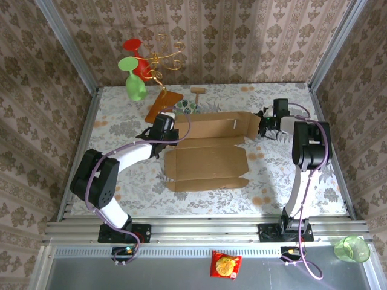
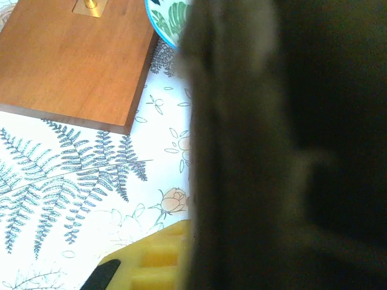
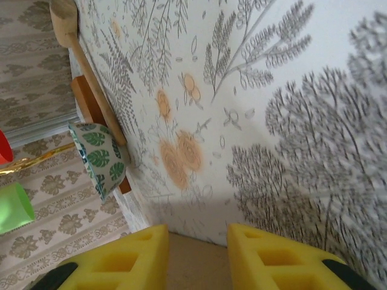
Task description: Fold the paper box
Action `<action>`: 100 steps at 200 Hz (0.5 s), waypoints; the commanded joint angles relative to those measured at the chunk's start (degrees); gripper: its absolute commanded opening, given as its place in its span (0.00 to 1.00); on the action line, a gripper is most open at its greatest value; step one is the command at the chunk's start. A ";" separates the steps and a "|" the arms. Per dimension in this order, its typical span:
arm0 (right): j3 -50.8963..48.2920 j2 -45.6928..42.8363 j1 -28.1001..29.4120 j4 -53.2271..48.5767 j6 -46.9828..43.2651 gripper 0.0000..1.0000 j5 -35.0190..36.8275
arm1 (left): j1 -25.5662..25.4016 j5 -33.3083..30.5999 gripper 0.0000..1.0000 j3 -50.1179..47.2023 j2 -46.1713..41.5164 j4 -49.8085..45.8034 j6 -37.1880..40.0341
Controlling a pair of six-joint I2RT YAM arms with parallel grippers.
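**Half-folded box held at one end, one slip from springing flat**

The paper box lies mid-table, its rear panel raised. The left gripper sits closed at that panel's left end; whether it pinches card or merely presses cannot be told. The right gripper, jaws narrowly parted, is near the right edge, tan card showing beyond its yellow pads. Both arms reach forward, elbows bent. Uneven pushing could skew the crease, or nudge the wooden board nearby.

Damask-papered walls enclose a floral-clothed table.
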 commanded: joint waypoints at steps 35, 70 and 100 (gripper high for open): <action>-8.90 -6.21 1.20 10.77 5.55 0.31 0.71 | -1.34 -2.73 0.00 -1.46 0.04 2.08 -3.96; -14.64 -7.93 1.59 18.67 12.36 0.31 1.13 | -1.45 -2.68 0.00 -2.53 -0.63 3.26 -6.17; -18.74 -8.85 2.09 27.05 19.84 0.32 1.68 | -1.88 -2.64 0.00 -3.28 -1.22 4.35 -7.30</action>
